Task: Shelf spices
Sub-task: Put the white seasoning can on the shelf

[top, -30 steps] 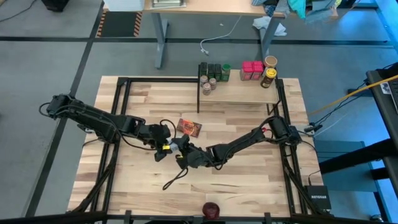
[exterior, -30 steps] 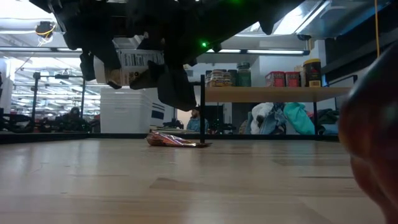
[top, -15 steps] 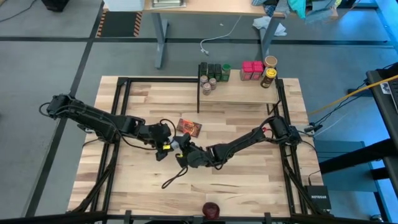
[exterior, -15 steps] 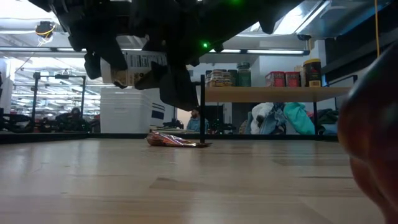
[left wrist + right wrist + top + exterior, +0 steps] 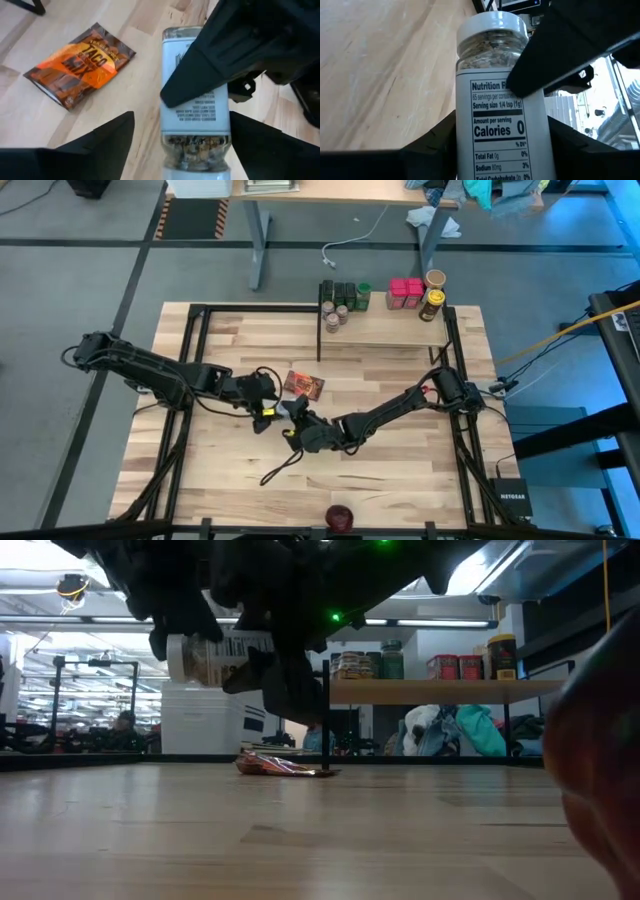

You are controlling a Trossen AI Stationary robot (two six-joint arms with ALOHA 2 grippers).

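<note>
A clear spice bottle [image 5: 195,120] with a white cap [image 5: 492,22] and a printed label hangs over the table's middle, with my right gripper [image 5: 293,418] shut on it. My left gripper [image 5: 265,408] is open. Its fingers [image 5: 112,137] stand on either side of the bottle's cap end, with a gap showing on one side. An orange-red taco mix packet [image 5: 303,385] lies flat on the table just beyond them. The shelf [image 5: 385,328] at the far right carries several spices [image 5: 345,298]. My right gripper pinches the bottle's labelled body [image 5: 470,130] between its two fingers, one on each side. It comes from the table's right, a little below level. The bottle [image 5: 215,648] lies about level, clear of the table, its cap toward my left gripper.
A dark red round thing [image 5: 339,517] sits at the table's near edge and shows large and blurred in the low view. A black cable [image 5: 280,468] trails on the boards near the grippers. Black frame rails [image 5: 190,340] run along the table's sides.
My left gripper has opened and let go of the bottle's cap end, shifting and turning a little. The bottle stays in my right gripper and has tipped to about level, so its white cap now shows in the low view.
</note>
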